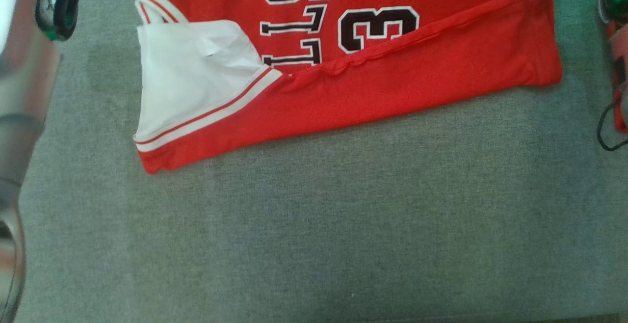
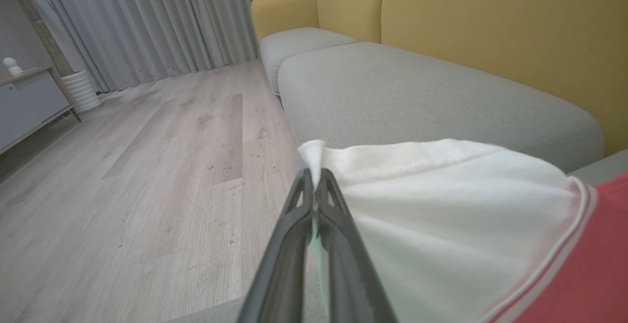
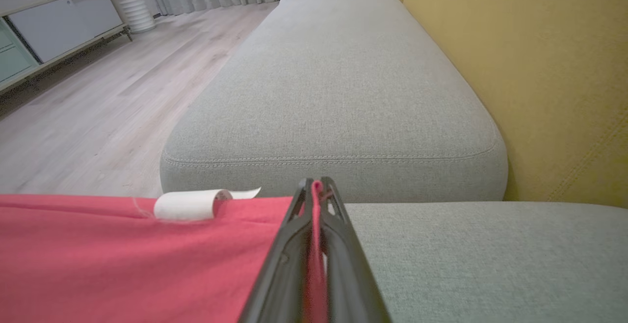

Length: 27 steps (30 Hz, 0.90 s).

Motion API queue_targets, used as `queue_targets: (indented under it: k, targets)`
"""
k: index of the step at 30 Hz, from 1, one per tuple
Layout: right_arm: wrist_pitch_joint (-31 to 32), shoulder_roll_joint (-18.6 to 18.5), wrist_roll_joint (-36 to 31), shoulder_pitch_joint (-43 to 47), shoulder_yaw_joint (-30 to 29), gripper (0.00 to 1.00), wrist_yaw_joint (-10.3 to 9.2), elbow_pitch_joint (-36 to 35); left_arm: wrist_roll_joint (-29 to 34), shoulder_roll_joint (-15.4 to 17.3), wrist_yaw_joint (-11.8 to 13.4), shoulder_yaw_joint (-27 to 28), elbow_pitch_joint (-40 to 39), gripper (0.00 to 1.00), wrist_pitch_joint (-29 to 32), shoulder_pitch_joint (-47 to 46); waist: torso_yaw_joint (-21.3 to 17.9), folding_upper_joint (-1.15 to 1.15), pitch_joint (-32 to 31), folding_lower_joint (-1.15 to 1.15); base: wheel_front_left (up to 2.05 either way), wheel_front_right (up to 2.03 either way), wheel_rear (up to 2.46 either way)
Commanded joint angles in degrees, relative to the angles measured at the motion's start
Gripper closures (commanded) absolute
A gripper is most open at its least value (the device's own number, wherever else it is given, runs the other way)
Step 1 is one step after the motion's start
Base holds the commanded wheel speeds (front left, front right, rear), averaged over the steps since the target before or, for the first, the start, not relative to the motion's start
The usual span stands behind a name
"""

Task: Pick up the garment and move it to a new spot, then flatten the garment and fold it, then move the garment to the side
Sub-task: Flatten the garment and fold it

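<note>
The garment (image 1: 373,82) is a red jersey with white sleeves, black lettering and a number, lying on the grey sofa cushion (image 1: 314,225) at the top of the head view, its near edge folded over. In the left wrist view my left gripper (image 2: 314,178) is shut on the garment's white sleeve edge (image 2: 441,205). Over in the right wrist view my right gripper (image 3: 316,185) is shut on the red hem (image 3: 147,254), with red cloth pinched between the fingers. A white tag (image 3: 189,204) curls up from the hem beside it.
A second grey cushion (image 3: 338,97) and the yellow sofa back (image 3: 530,77) lie beyond the garment. Wooden floor (image 2: 147,166), grey curtains (image 2: 147,18) and a low cabinet (image 3: 54,28) are off to the side. A black cable (image 1: 608,131) hangs at the head view's right edge.
</note>
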Motion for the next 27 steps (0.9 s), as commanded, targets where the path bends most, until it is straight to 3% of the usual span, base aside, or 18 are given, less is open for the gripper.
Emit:
queue_targets:
  k: [1,10,17,21,27]
  targets:
    - [-1.1,0.6,0.6,-1.5,0.0,1.0,-0.04,-1.1,0.3,2.4,0.4,2.4,-0.2,1.0,-1.0,-3.0,0.0,0.0,0.0,-0.01,0.0,0.0,0.0]
    - [-5.1,-0.3,2.4,-0.7,2.3,1.0,-0.04,2.6,-0.7,-0.6,-3.7,0.7,6.5,1.0,-4.2,-2.7,1.3,0.0,-1.8,-0.01,0.0,0.0,0.0]
    - [-2.7,-2.6,7.1,4.6,7.3,1.0,-0.04,2.4,-4.9,-0.5,-6.3,-2.1,4.4,1.0,-0.3,2.7,2.8,0.0,-5.0,-0.01,0.0,0.0,0.0]
    - [0.7,-5.1,10.6,8.2,11.2,1.0,-0.04,0.7,-9.0,1.6,-6.5,-5.3,-1.6,1.0,4.1,6.9,3.5,0.0,-6.9,-0.01,0.0,0.0,0.0]
    - [8.1,-10.1,16.7,13.7,18.6,1.0,-0.04,-3.8,-16.9,9.2,-6.5,-10.5,-13.8,1.0,13.8,13.7,4.2,0.0,-9.5,-0.01,0.0,0.0,0.0]
